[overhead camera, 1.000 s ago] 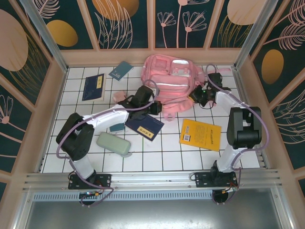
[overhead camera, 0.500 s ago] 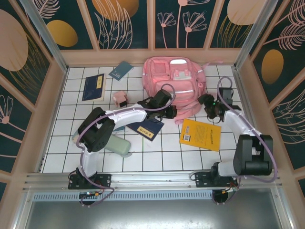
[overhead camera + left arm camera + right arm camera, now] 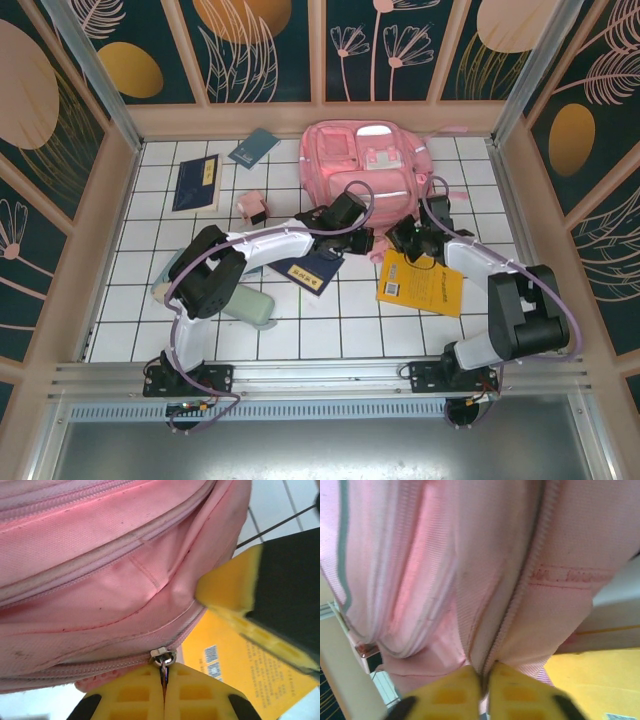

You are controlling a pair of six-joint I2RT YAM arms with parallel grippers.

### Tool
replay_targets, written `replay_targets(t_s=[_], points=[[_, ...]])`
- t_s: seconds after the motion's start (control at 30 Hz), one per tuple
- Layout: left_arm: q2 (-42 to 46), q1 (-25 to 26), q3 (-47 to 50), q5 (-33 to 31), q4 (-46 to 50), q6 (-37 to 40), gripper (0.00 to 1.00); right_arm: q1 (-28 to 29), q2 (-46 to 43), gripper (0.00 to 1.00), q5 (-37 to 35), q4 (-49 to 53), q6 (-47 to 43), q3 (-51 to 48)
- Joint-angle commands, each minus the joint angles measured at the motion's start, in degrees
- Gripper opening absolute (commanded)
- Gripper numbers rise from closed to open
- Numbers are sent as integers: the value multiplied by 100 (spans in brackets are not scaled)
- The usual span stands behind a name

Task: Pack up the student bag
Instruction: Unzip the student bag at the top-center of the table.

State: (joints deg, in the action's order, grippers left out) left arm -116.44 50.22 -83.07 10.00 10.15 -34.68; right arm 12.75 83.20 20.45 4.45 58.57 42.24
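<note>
The student bag (image 3: 362, 165) lies pink and flat at the back middle of the tiled table. My left gripper (image 3: 361, 240) is at its near edge, shut on the metal zipper pull (image 3: 163, 657); in the left wrist view the gripper (image 3: 164, 674) pinches the pull's tab between yellow fingers. My right gripper (image 3: 398, 240) sits just to the right on the same edge. In the right wrist view that gripper (image 3: 484, 674) is shut on the bag's pink fabric (image 3: 495, 580) beside the closed zipper line. One right finger (image 3: 265, 595) shows in the left wrist view.
A yellow book (image 3: 420, 282) lies right under the right gripper. A dark blue book (image 3: 308, 268) lies beneath the left arm. A blue book (image 3: 197, 182), a teal booklet (image 3: 254, 147) and a small pink case (image 3: 251, 208) lie at the back left. A green pouch (image 3: 245, 303) lies front left.
My right gripper moved toward the front from the bag's right side to its near edge and shut on the fabric. The left gripper reached the bag's near edge earlier and has since moved right.
</note>
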Motion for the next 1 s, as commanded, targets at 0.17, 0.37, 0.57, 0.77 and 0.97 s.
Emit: replay_targets(t_s=[0.17, 0.37, 0.57, 0.77, 0.97], points=[[223, -464, 71, -831, 1115, 410, 0, -743, -122, 0, -637, 286, -458, 175], [164, -1247, 56, -1235, 1580, 799, 0, -1172, -309, 0, -569, 378, -752, 170], [-365, -1628, -701, -1606, 1926, 1209, 0, -1392, -366, 0, -573, 479, -975, 232], [-87, -1574, -717, -352, 1522, 1171, 0, -1727, -25, 0, -508, 478, -1315, 556], [324, -1011, -751, 384, 1103, 747, 0, -1932, 574, 0, -636, 610, -1702, 1358]])
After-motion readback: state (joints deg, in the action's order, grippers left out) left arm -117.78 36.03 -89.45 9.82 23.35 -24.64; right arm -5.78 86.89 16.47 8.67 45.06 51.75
